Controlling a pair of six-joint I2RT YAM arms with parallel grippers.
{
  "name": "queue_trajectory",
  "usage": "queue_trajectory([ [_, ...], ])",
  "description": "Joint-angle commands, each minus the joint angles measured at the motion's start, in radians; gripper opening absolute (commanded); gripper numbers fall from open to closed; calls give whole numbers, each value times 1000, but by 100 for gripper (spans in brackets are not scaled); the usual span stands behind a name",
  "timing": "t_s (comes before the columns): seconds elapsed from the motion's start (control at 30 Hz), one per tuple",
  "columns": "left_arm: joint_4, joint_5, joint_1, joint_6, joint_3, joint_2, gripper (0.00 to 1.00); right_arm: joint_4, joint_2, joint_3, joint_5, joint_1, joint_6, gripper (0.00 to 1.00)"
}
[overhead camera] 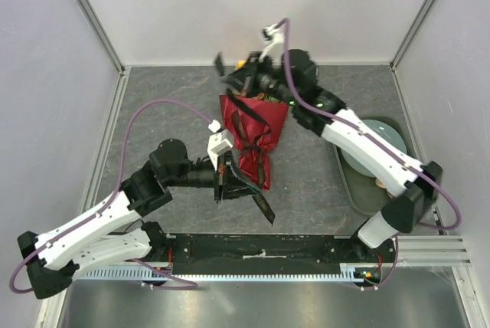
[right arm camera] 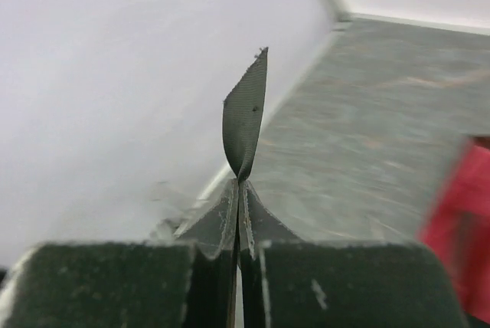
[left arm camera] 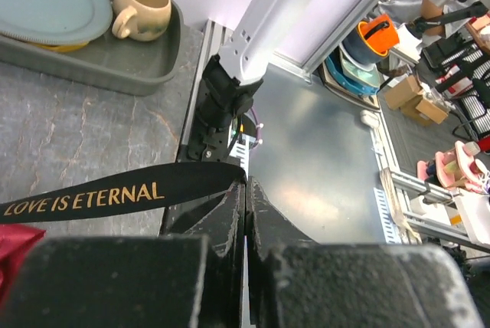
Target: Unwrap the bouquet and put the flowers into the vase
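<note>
Two ends of the black ribbon (left arm camera: 99,199) are pinched, one in each end effector. The bouquet (overhead camera: 254,132) lies on the surface (overhead camera: 153,106) between them. Its long axis runs from the left end effector (left arm camera: 245,184), beside its narrow end, toward the right end effector (right arm camera: 239,186), at its flower end. Pulling apart along that axis should loosen the tie.

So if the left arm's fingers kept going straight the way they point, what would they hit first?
Probably the right arm's dark base, which sits straight ahead in the left wrist view. The left fingers are shut on the black ribbon, so it would drag along. Depth is unclear.
</note>
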Motion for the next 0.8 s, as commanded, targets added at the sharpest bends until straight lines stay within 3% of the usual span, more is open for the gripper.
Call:
queue_trajectory([
  [0.0,28,-68,-15,-21,-76,-136,2,175,154,102,-184,124,148,4],
  [0.2,-18,-110,-15,-30,-135,-202,2,163,293,105,-157,199,142,12],
  [0.23,-16,-110,-15,-31,-135,-194,2,140,313,126,-176,201,136,16],
  [0.27,-16,-111,-15,-28,-133,-190,2,102,358,148,-189,198,105,27],
  [0.33,-13,-119,-15,-16,-118,-176,2,-43,381,209,-149,190,42,37],
  [0.5,-12,-142,-15,4,-43,-55,2,-52,168,6,-92,37,-12,76],
  [0.63,-13,-131,-20,10,95,121,2,-78,-59,-253,-37,-155,-18,87],
  [0.77,30,-141,-38,-10,207,328,2,-216,-269,-340,134,-253,-123,92],
])
